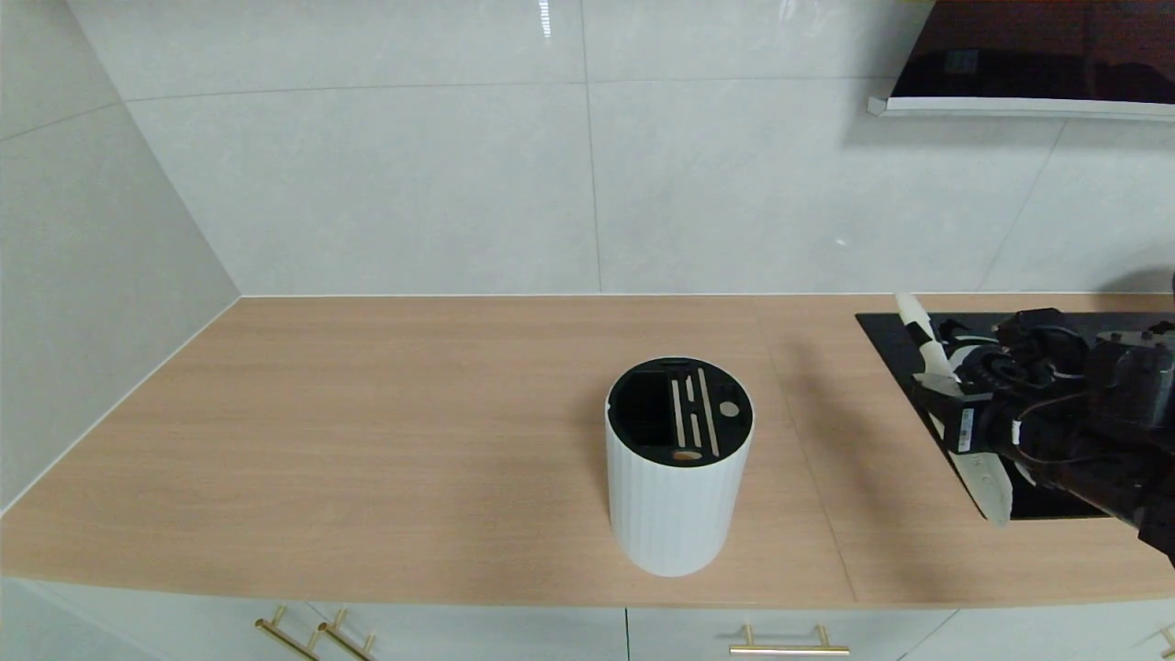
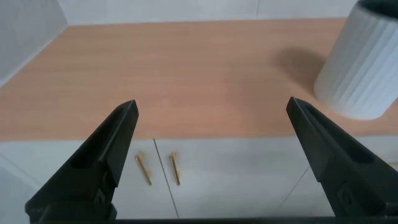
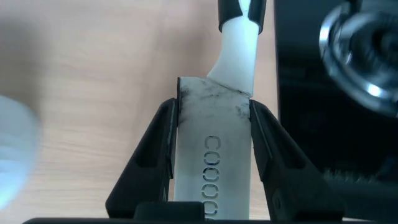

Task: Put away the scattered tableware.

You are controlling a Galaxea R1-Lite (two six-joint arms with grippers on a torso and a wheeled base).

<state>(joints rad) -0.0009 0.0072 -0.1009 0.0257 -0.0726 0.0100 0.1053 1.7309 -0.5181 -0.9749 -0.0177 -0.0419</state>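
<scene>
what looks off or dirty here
The white knife clamped in the right end effector has dark smudges on its blade near the handle, and it is gripped by the blade. The white holder stands upright.

My head camera high, facing forward and down on the light wooden countertop point(image 1: 367, 441), left wrist camera low off its front edge, sharing the white ribbed cylindrical holder point(image 1: 677, 496), right wrist camera close over the white-bladed knife point(image 3: 214, 158) in my right pincer point(image 3: 213, 112).

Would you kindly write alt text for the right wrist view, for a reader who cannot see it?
The right gripper grips a white knife by its blade, over the wooden counter beside a black cooktop.
</scene>
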